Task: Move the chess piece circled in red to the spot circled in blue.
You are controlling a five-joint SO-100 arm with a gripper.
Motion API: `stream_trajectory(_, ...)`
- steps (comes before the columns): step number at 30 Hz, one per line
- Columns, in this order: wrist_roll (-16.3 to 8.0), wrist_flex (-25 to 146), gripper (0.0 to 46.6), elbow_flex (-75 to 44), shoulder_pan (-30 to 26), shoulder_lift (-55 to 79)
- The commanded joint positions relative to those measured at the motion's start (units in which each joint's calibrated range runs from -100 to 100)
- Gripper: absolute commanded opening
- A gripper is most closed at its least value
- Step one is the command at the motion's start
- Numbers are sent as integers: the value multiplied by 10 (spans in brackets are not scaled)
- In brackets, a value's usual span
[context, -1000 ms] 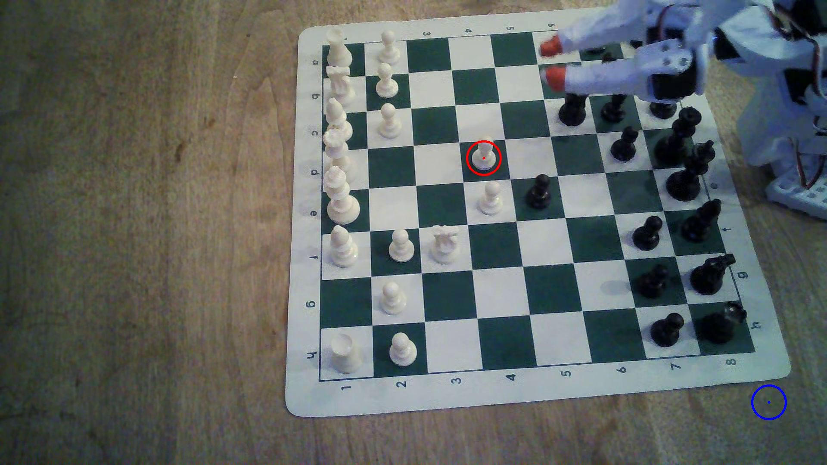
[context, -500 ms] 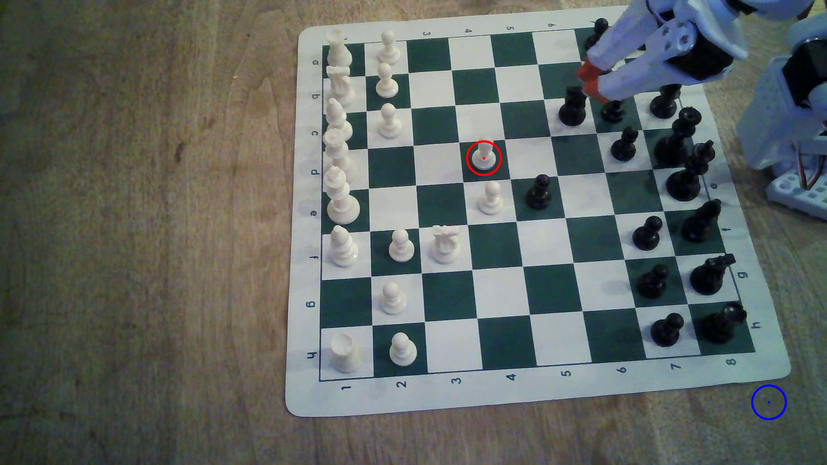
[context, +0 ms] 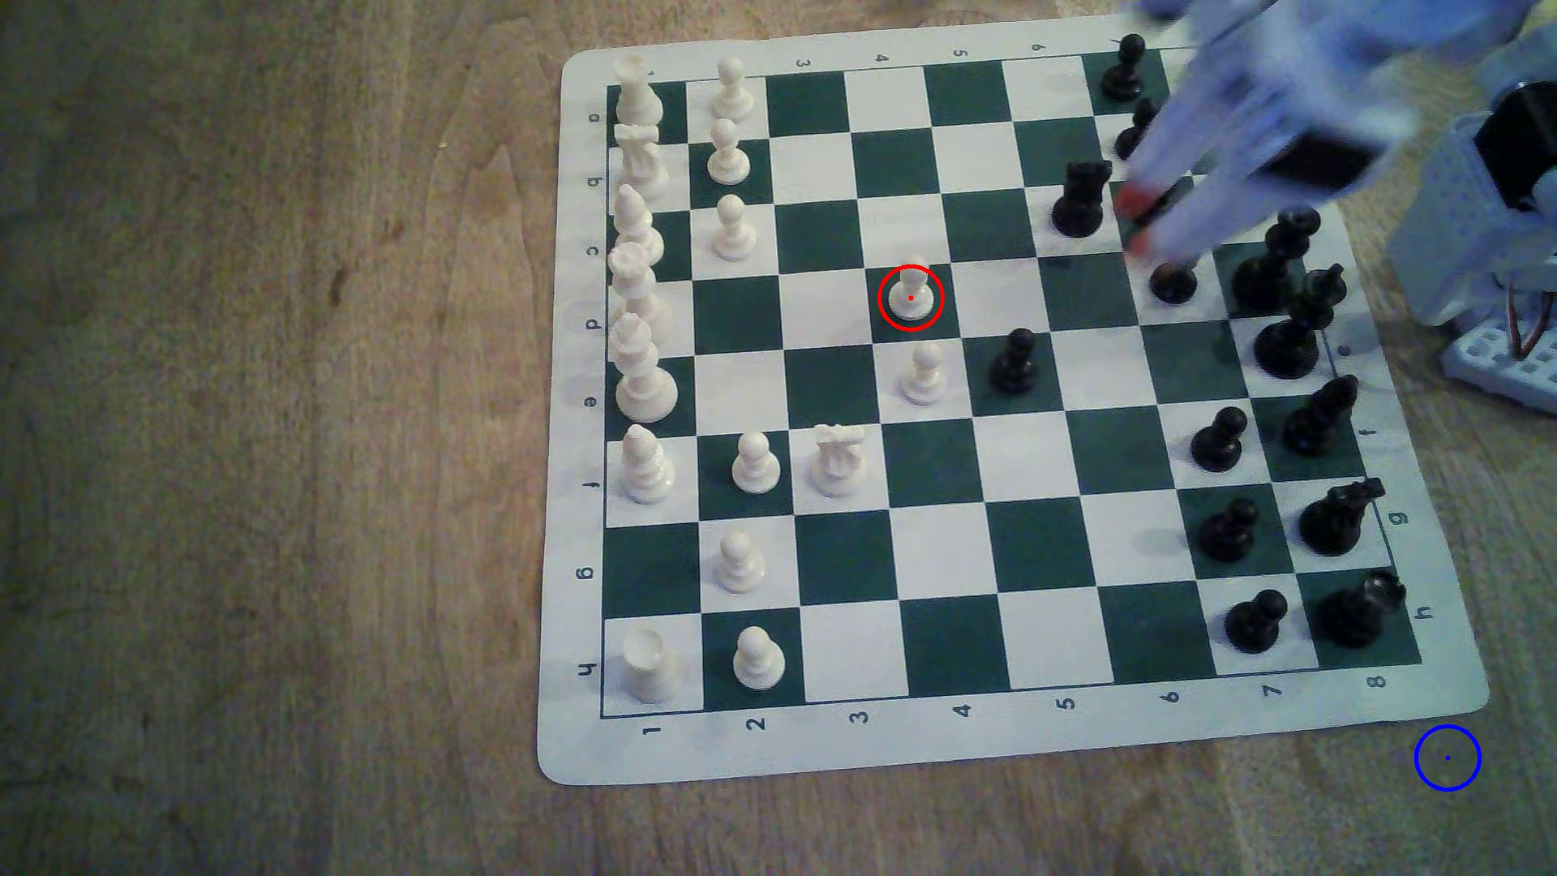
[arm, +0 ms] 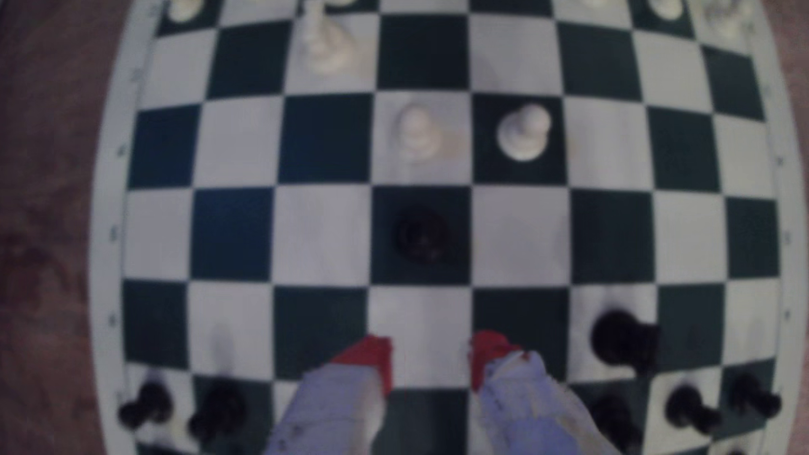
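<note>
The chess piece (context: 911, 295) is a cream-white pawn inside a red ring, upright on a dark square near the board's middle. In the wrist view the same pawn (arm: 524, 131) stands ahead of the fingers, beside another white pawn (arm: 416, 131). My gripper (context: 1136, 223) is motion-blurred above the black pieces at the exterior view's upper right, far from the pawn. Its red-tipped fingers (arm: 367, 358) are spread apart with only board between them, so the gripper (arm: 431, 358) is open. The spot (context: 1447, 758) is a blue ring on bare wood, off the mat's near right corner.
The chess mat (context: 927, 741) lies on a wooden table. A black pawn (context: 1015, 362) and a white pawn (context: 924, 375) stand close to the circled pawn. Black pieces (context: 1078, 198) crowd under the arm. The arm's base (context: 1500, 354) sits at the exterior view's right.
The gripper has swung from the board's far edge toward the middle, over the black pieces, and is now blurred. The circled pawn has not moved.
</note>
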Motion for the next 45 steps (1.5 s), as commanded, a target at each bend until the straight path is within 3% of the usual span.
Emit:
stream_trajectory(1, -1, -127, 150, 23, 34, 54)
stream_trajectory(7, 2, -189, 138, 37, 50, 103)
stream_trajectory(11, 2, -214, 97, 12, 58, 146)
stream_trajectory(14, 2, -219, 93, -6, 65, 161)
stream_trajectory(20, -3, -246, 113, -43, 63, 200)
stream_trajectory(24, -9, -269, 162, -50, 56, 219)
stream_trajectory(37, -14, -323, 174, -82, 64, 304)
stream_trajectory(45, -11, -331, 158, -89, 74, 326)
